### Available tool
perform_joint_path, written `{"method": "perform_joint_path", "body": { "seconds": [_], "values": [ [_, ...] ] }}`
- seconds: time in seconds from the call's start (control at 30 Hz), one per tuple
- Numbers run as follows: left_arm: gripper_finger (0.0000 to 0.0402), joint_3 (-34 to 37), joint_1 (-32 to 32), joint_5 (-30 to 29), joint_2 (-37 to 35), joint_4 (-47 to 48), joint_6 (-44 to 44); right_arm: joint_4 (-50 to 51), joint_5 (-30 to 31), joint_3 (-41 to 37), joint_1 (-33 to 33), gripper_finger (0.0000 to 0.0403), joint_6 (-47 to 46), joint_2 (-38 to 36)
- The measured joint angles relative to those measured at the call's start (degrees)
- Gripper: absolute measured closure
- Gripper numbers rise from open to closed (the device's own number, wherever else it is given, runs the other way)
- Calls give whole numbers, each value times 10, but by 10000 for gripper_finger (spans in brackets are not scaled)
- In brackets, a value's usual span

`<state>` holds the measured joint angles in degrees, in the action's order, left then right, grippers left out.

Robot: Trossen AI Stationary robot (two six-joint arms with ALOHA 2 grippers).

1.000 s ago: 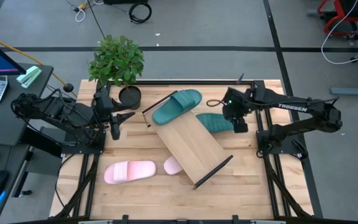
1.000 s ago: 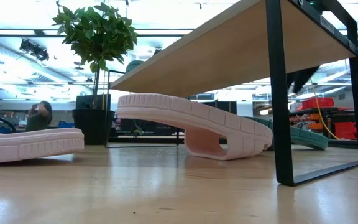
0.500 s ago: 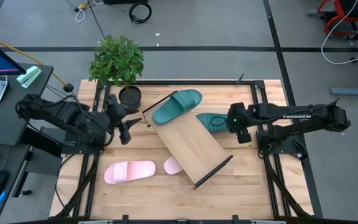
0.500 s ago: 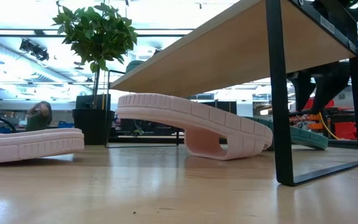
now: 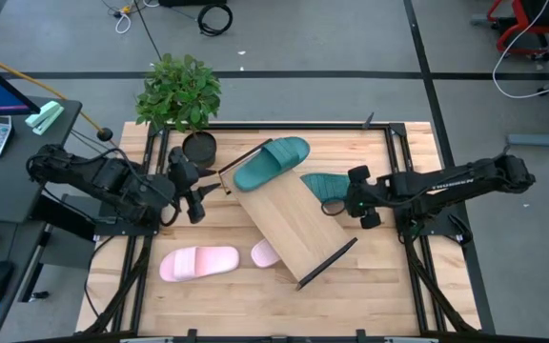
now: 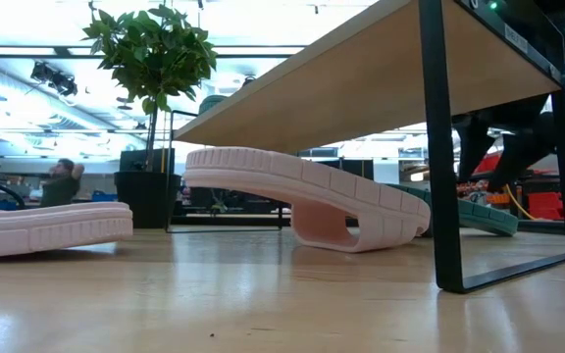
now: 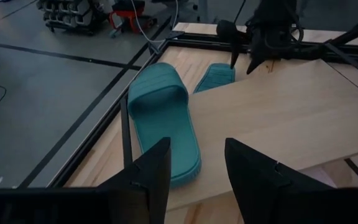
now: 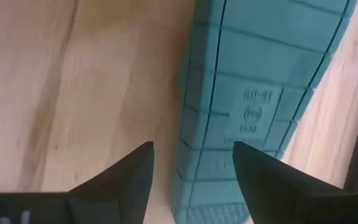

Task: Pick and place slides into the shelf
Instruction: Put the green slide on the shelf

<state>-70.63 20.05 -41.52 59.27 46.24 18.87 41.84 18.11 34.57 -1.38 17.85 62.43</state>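
The shelf [image 5: 289, 224] stands slantwise mid-table. One teal slide [image 5: 271, 162] lies strap up on its far end. The other teal slide [image 5: 327, 184] lies sole up on the table beside the shelf's right edge. My right gripper [image 8: 191, 180] hangs open just above it, fingers on either side of the slide's side edge at the end farthest from the shelf. One pink slide [image 5: 198, 263] lies at the near left. The other pink slide [image 6: 302, 201] lies partly under the shelf. My left gripper [image 7: 194, 168] hovers open left of the shelf's far end, facing the strap-up teal slide [image 7: 163, 121].
A potted plant [image 5: 181, 95] stands at the table's far left corner, close behind my left arm. The shelf's black end bars [image 6: 437, 147] stand on the tabletop. Bare tabletop [image 5: 379, 286] lies at the near right.
My right gripper has moved a little toward the near edge and come down over the upturned teal slide. My left gripper has moved a little toward the shelf and lower. Slides and shelf have stayed put.
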Motion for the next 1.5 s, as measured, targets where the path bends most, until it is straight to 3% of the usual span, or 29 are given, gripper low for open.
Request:
{"method": "perform_joint_path", "body": {
  "seconds": [0.4, 0.6, 1.0, 1.17, 1.37, 1.5],
  "values": [
    [249, 0, 0, 0, 0, 0, 0, -29, 31, 0, 2, 142, -13, 63],
    [244, 0, 0, 0, 0, -1, 0, -68, 61, 0, 12, 144, -41, 94],
    [248, 0, 1, 4, 0, -1, 4, -133, 62, -16, 21, 151, -72, 148],
    [246, 0, 1, 5, 0, -1, 4, -134, 60, -16, 21, 209, -104, 159],
    [252, 0, 1, 5, 0, -1, 5, -121, 52, -16, 21, 348, -109, 152],
    [250, 0, 1, 5, 0, -1, 5, -113, 50, -17, 21, 356, -110, 134]
  ]
}}
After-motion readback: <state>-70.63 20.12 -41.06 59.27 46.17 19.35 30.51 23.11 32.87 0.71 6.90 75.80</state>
